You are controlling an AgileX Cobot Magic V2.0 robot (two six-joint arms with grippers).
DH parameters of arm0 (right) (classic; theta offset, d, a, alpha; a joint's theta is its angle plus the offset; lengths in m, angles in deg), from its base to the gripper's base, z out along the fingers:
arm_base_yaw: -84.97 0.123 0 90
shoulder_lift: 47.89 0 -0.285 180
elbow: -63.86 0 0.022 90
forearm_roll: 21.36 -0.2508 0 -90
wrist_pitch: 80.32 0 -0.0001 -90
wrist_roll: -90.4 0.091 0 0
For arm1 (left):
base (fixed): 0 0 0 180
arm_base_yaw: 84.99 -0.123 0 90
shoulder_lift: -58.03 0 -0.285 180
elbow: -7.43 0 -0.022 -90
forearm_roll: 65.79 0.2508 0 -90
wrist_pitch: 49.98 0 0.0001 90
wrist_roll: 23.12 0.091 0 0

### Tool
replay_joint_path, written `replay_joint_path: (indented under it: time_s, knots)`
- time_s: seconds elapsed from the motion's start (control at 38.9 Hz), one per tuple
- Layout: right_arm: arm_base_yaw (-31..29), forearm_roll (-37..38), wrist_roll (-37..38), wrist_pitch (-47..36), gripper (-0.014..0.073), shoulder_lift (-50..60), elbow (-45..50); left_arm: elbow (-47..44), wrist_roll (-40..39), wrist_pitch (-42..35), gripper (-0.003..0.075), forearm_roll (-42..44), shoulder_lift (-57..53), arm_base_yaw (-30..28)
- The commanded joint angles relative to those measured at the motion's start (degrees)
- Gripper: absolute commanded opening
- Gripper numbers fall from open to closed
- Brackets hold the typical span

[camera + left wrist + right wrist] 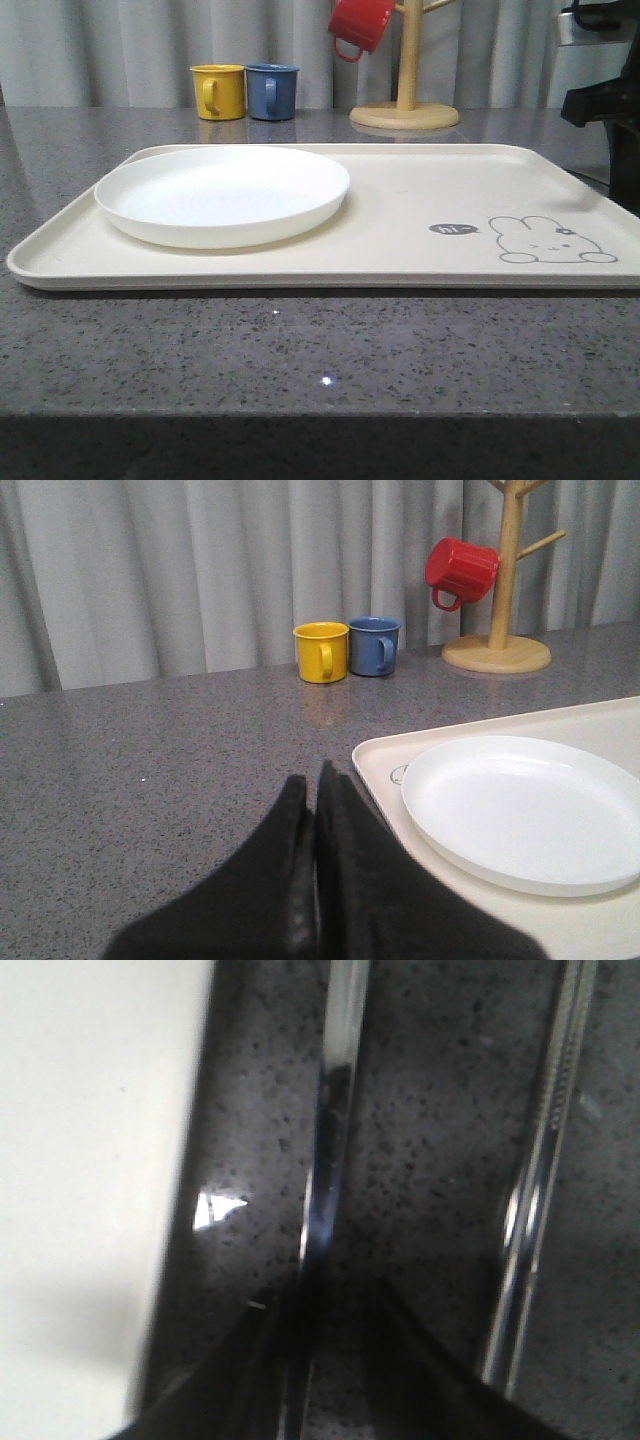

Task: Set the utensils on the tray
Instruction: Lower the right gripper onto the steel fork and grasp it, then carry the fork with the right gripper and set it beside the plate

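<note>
My right end effector straddles a silver utensil lying on the desk just off the tray edge, fingers apart, not yet clamped. Left end effector is pinched closed, empty, near tray's left edge. Risk imo: thin flat metal slips or pivots when squeezed, since there's little to grip.

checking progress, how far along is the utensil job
Nothing done: the tray carries just the white plate. In hand: the right end effector straddles a silver utensil lying on the counter beside the tray. The left end effector is shut, empty. All utensils remain.
</note>
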Motion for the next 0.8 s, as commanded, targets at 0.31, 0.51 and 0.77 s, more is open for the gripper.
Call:
replay_joint_path:
  time_s: [0.31, 0.51, 0.77]
  knots:
    - [-0.08, 0.04, -0.69, 6.42, -0.0069, 3.15, -6.11, 1.43, -0.16, -5.03, -0.0018, -0.6, 0.59, -0.05]
    - [0.53, -0.41, 3.35, 14.45, -0.0067, 6.7, -12.66, 1.43, -0.16, -5.03, -0.0018, -0.6, 0.59, -0.05]
    - [8.96, -0.34, 14.58, 18.08, -0.0067, 9.06, -14.97, 1.43, -0.16, -5.03, -0.0018, -0.6, 0.59, -0.05]
